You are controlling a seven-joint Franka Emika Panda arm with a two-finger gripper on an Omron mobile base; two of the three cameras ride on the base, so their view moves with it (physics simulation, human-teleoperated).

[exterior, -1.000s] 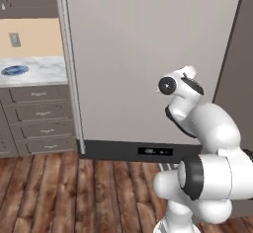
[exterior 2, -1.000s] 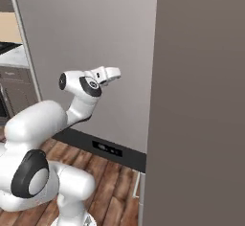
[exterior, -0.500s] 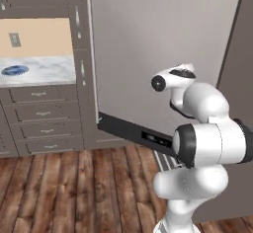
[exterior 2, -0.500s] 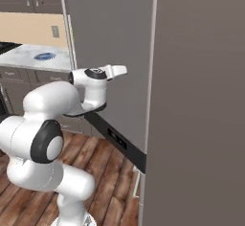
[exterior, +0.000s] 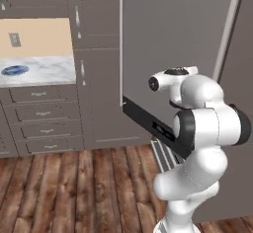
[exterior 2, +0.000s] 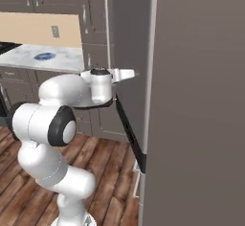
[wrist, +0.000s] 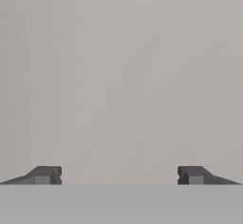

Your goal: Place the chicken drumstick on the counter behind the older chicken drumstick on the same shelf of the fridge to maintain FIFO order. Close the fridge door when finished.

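Note:
The fridge door (exterior: 168,49) is a large silver-grey panel with a slim vertical handle (exterior: 121,39) and a dark base strip (exterior: 153,126). In the right base view my gripper (exterior 2: 133,73) points at the fridge door (exterior 2: 131,43), close to its face. The hand view shows my gripper (wrist: 118,175) open, its fingertips (wrist: 45,174) wide apart with nothing between them and plain grey door surface ahead. The white marble counter (exterior: 49,71) lies to the left. Both chicken drumsticks and the shelf are out of view; the door hides the fridge's interior.
A blue plate (exterior: 15,70) sits on the counter, also seen as the blue plate (exterior 2: 44,56) in the right base view. Grey-brown drawers (exterior: 42,113) stand under the counter and tall cabinet doors (exterior: 96,54) beside the fridge. A broad grey panel (exterior 2: 201,105) rises at the right. Wooden floor (exterior: 74,187) lies in front.
The fridge door has swung: in both base views it now appears more oblique and further right. The arm has swung closer to the door. The gripper stays open.

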